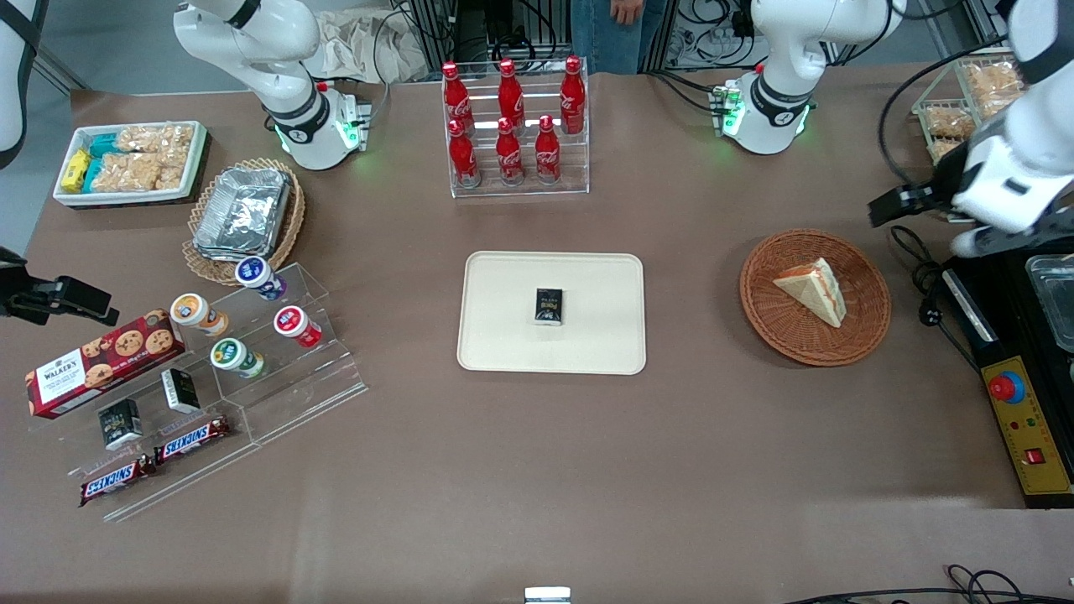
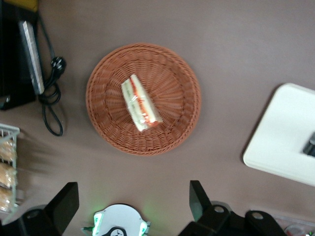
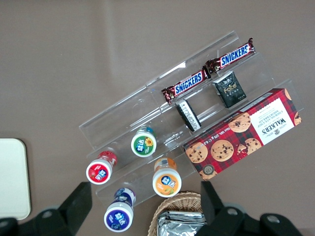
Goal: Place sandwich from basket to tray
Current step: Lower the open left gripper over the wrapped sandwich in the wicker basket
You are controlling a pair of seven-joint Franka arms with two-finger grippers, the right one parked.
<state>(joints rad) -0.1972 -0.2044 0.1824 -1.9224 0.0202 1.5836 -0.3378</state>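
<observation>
The sandwich (image 1: 812,289) (image 2: 141,103), a pale bread wedge with orange-red filling along its edge, lies in the round reddish-brown wicker basket (image 1: 780,327) (image 2: 172,88). The cream tray (image 1: 503,335) (image 2: 283,142) sits at mid-table, beside the basket toward the parked arm's end, and carries a small black box (image 1: 550,305). My gripper (image 1: 902,204) (image 2: 130,201) hangs open and empty, high above the table. It is off the basket's rim toward the working arm's end and touches nothing.
A rack of red cola bottles (image 1: 513,126) stands farther from the front camera than the tray. A yellow control box (image 1: 1028,419), a black cable (image 1: 923,285) and a wire rack of snacks (image 1: 965,109) crowd the working arm's end. Acrylic shelves of snacks (image 1: 252,352) lie toward the parked arm's end.
</observation>
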